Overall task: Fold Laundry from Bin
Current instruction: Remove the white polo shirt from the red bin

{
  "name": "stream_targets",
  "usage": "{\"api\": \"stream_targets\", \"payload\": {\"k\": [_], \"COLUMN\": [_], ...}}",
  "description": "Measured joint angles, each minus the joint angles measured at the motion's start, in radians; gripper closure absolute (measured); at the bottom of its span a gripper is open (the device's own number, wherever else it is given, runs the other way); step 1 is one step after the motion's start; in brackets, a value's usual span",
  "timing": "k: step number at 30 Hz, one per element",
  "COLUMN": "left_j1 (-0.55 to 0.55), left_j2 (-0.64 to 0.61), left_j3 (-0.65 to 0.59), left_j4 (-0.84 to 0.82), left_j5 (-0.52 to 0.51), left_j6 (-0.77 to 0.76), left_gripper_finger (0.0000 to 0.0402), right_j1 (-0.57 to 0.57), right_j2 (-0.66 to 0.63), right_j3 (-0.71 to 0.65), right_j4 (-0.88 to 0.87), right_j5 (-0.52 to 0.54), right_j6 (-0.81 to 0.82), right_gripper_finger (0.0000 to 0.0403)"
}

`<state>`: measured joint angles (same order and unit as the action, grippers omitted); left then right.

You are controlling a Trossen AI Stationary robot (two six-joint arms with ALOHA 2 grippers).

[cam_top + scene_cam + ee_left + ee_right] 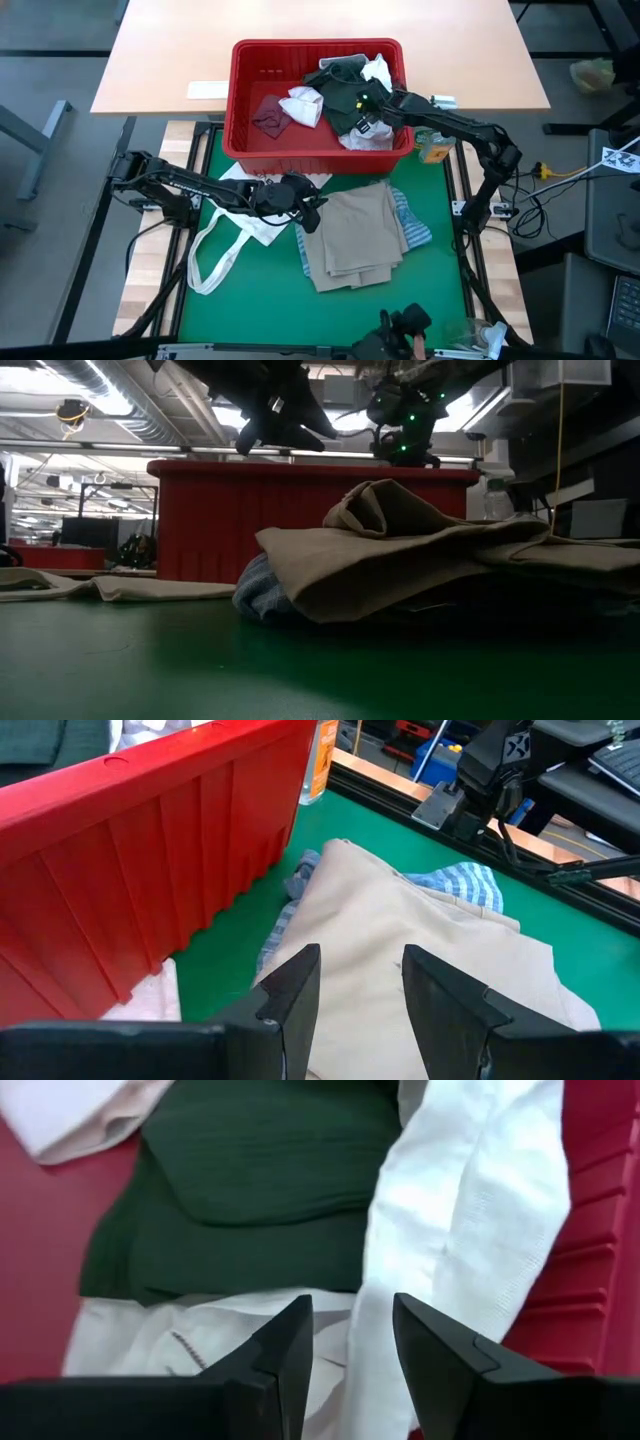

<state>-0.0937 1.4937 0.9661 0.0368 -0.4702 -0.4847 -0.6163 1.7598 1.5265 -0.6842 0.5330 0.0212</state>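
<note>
Reaching into the red bin (245,110), which sits at the far edge of the green mat (440,250), the right gripper (368,112) hovers over the clothes piled in the bin's right half. Its wrist view shows the two dark fingers (285,1350) parted with nothing between them, just above a dark green top (260,1170) and a white shirt (470,1230) that drapes toward the bin's red wall. From above, the bin also holds a crumpled white piece (303,105) near its middle and a small maroon piece (270,120) on its left floor. In front of the bin, on the mat, lies a folded tan shirt (355,235) resting on a blue-striped cloth (415,225), whose edge shows past the tan shirt on the side away from the left arm. The left gripper (308,208) hangs just in front of the bin, at the tan shirt's far-left corner; its fingers (290,995) stand apart and empty above the tan fabric. Left of the tan shirt, also in front of the bin, a white tote bag (245,215) lies flat under the left arm with its long straps (205,265) looped out across the mat. From table height, the tan shirt mounds in loose folds in front of the bin's red wall.
</note>
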Motion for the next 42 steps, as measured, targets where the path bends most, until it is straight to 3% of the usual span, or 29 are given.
{"api": "stream_targets", "payload": {"k": [25,29,35,42], "left_j1": [0.0,0.0,0.0,0.01], "left_j2": [0.0,0.0,0.0,0.0], "left_j3": [0.0,0.0,0.0,0.0], "left_j4": [-0.002,-0.002,-0.002,0.002], "left_j5": [0.0,0.0,0.0,0.0], "left_j6": [0.0,0.024,0.025,0.026], "left_gripper_finger": [0.0263,0.0263,0.0263,0.0263], "right_j1": [-0.048,-0.059,-0.071,-0.071], "right_j2": [0.01,0.01,0.01,-0.009], "right_j3": [0.0,0.0,0.0,0.004], "right_j4": [-0.085,-0.085,-0.072,-0.077], "right_j5": [0.014,0.012,-0.002,-0.057], "right_j6": [0.0,-0.002,-0.065,-0.169], "right_gripper_finger": [0.0265,0.0296,0.0392,0.0396]}}
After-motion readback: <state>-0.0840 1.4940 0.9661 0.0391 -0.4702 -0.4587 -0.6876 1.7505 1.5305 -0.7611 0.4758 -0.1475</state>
